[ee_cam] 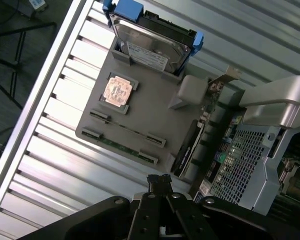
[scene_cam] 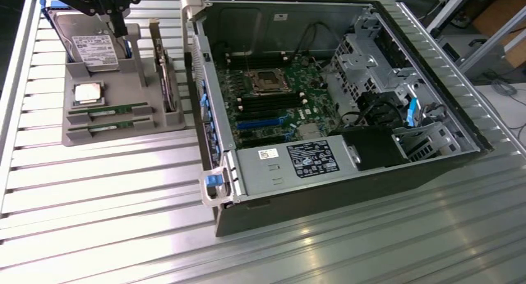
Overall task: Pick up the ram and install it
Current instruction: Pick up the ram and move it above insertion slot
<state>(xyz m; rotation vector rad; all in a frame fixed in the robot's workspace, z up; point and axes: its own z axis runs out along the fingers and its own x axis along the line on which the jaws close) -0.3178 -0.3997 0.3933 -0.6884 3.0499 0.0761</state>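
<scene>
Two ram sticks lie side by side in slots at the front of a grey holder tray [scene_cam: 123,87]. One ram stick [scene_cam: 111,109] [ee_cam: 127,129] sits nearer the silver processor chip, and the other ram stick [scene_cam: 111,127] [ee_cam: 119,145] is at the tray's edge. My gripper [scene_cam: 121,30] [ee_cam: 159,181] hangs shut high above the tray's front end, away from the hard drive [scene_cam: 95,50]. Nothing is between its fingers, and it is well clear of both sticks. The open computer case [scene_cam: 329,99] lies on the exterior view's right, its motherboard [scene_cam: 271,105] exposed.
The tray also holds a square processor chip [scene_cam: 88,93] [ee_cam: 118,90] and an upright expansion card [scene_cam: 169,81] [ee_cam: 190,145] on the side nearest the case. The case's raised wall [scene_cam: 197,87] stands between tray and motherboard. Everything rests on a ribbed metal table [scene_cam: 107,198].
</scene>
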